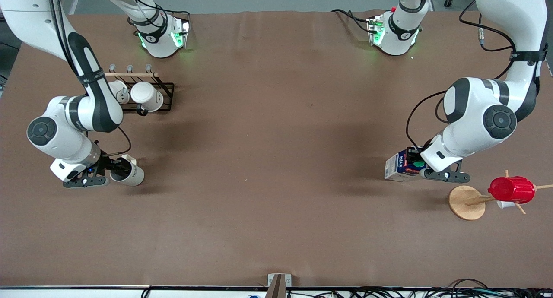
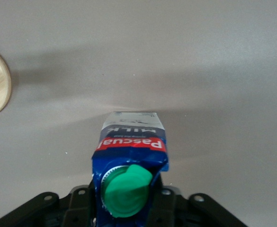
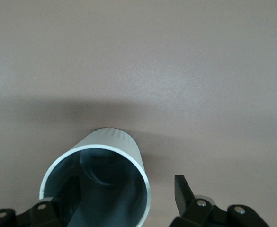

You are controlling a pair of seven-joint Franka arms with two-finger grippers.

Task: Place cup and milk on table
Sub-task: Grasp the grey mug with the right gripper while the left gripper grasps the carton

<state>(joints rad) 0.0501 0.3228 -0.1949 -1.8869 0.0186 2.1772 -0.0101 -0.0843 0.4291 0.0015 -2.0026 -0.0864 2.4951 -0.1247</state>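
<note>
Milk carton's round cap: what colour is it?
Green. The round cap on the dark blue and white milk carton shows best in the left wrist view.

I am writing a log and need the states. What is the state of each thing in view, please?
milk carton: tilted, green cap on, gripped by the left end effector.
cup: tilted, mouth toward the right end effector; grip unclear.
two white mugs: hanging on the black rack.
red cup: sideways on the wooden stand's peg.
</note>
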